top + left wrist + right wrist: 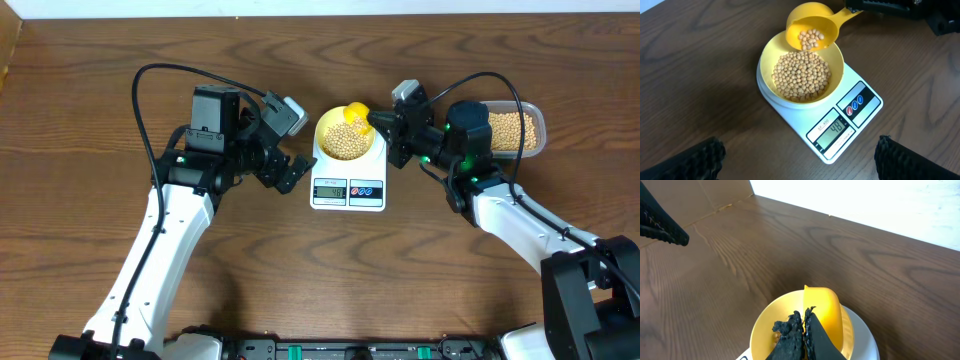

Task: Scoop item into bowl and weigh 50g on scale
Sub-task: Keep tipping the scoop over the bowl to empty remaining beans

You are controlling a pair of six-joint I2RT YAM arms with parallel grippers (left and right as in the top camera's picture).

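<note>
One bowl (766, 70) of beans (801, 75) on one scale (854, 76), right fingers (812, 337) clamping one scoop (810, 15), left fingers (695, 160) wide, empty.

A: What is the right gripper (803, 315) doing?
B: Its 2 fingers are pinched together on the yellow scoop (824, 309), which is tipped sideways over the pale-yellow bowl (764, 329).
A: And underneath?
B: The white scale (866, 341), on the brown wooden table (740, 255).

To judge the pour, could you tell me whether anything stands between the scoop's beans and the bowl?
Nothing visible does: the tilted scoop hangs directly over the open bowl, its beans unobstructed.
</note>
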